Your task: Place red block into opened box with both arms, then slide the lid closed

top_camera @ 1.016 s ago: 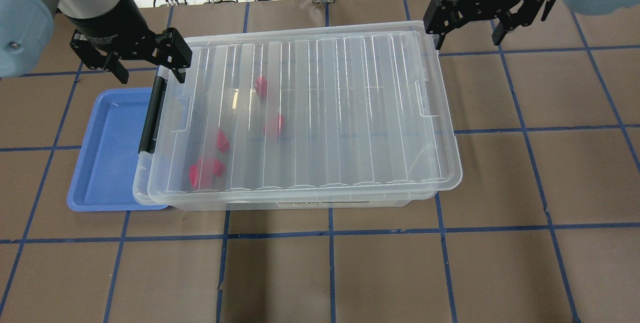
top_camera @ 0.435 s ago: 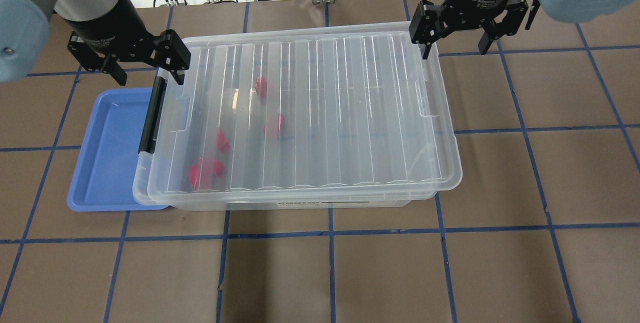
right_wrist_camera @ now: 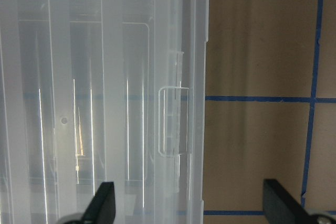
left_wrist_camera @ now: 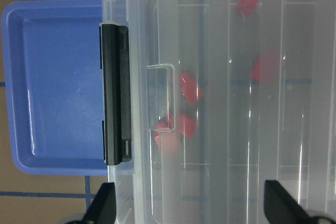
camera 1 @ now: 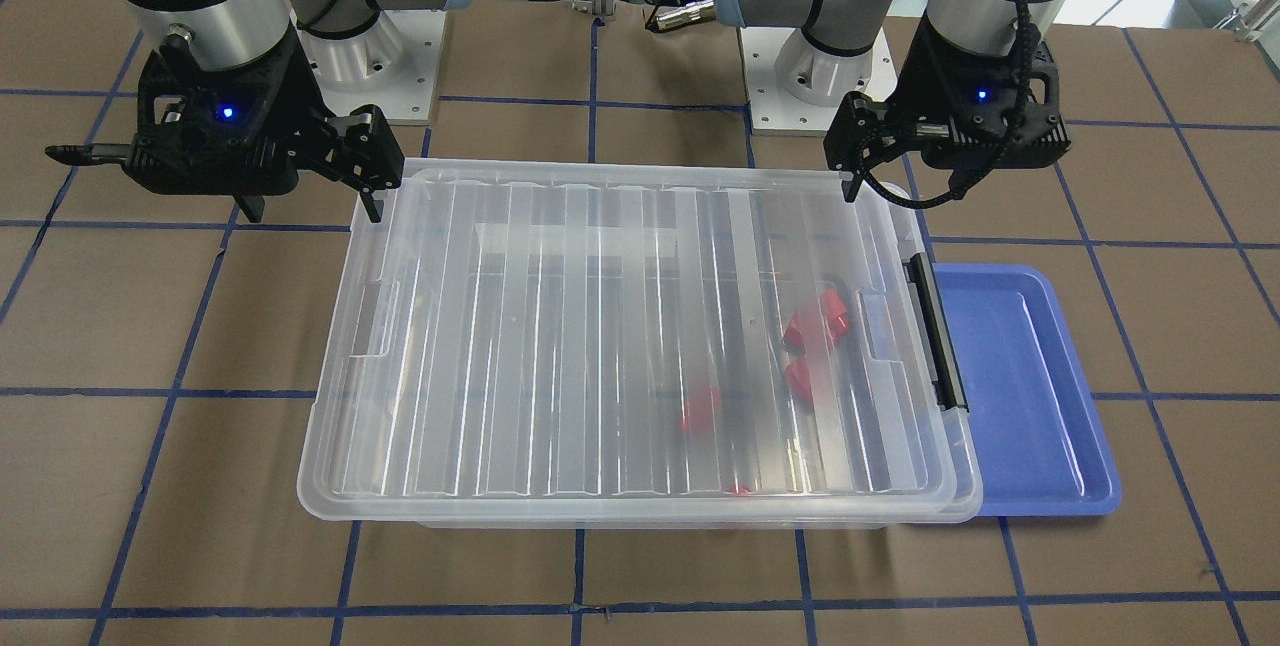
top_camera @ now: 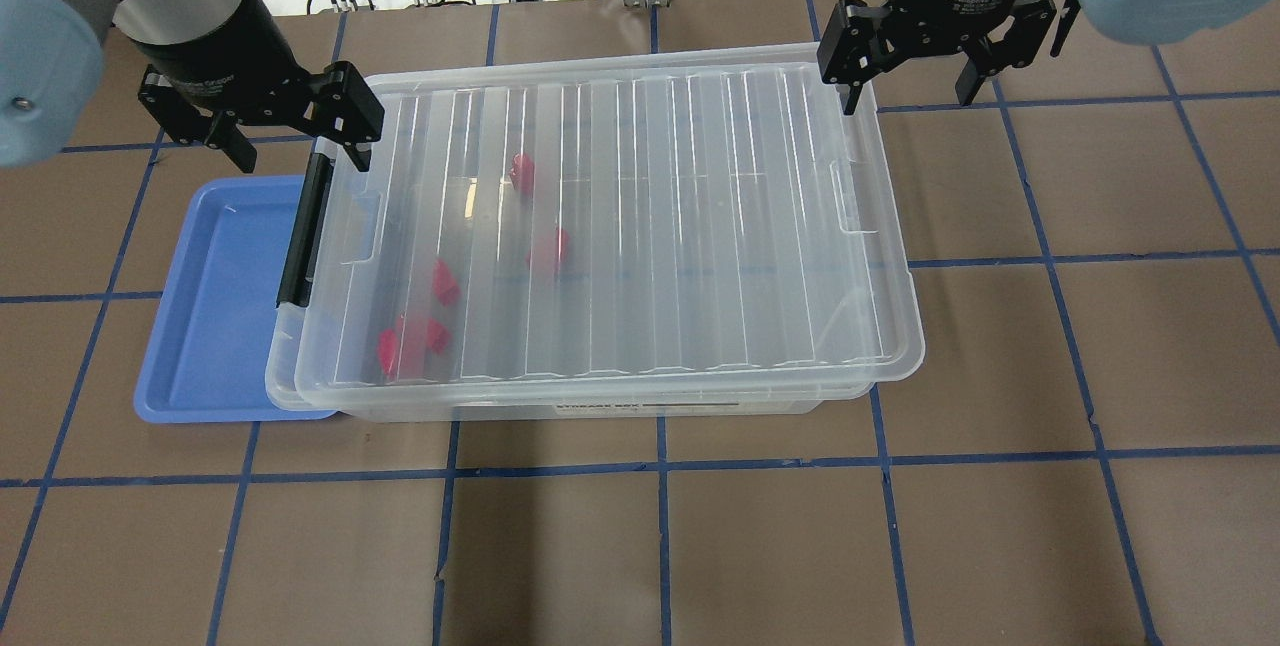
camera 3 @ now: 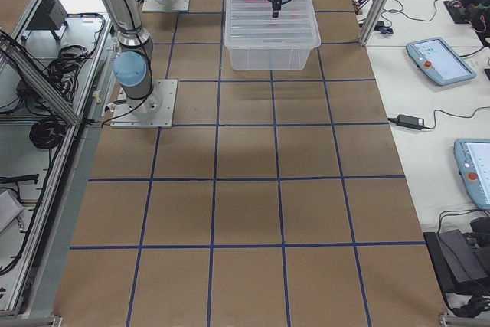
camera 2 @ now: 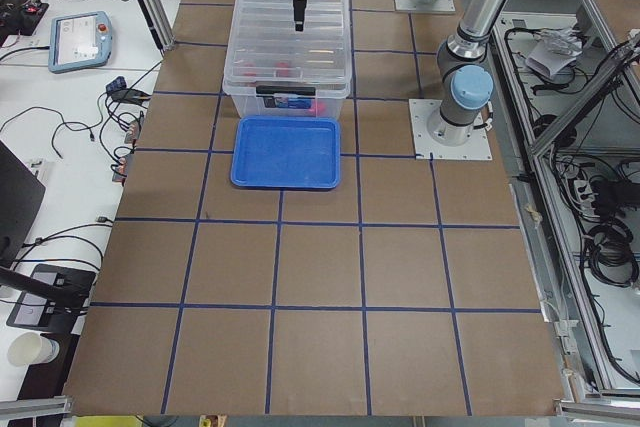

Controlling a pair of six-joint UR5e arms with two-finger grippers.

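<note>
At table's left side, left gripper (top_camera: pixel 302 154) hovers over far corner of box (top_camera: pixel 500 413), jaws wide apart, holding nothing. Blue tray (top_camera: pixel 215 306) lies just beside box end with black handle (top_camera: pixel 300 236). Several red blocks (top_camera: pixel 442 281) lie inside box, toward handle end, under lid (top_camera: pixel 700 226). Lid rests on box, shifted slightly right; thin strip of box rim shows uncovered at left. Right gripper (top_camera: pixel 908 98) is at lid's far right corner, jaws spread, empty.

Clear box (top_camera: pixel 700 408) on the surface (top_camera: pixel 1000 376); ribbed clear lid (top_camera: pixel 700 226) lies flat on it, shifted slightly off one short end; red blocks (top_camera: pixel 445 282) inside.
</note>
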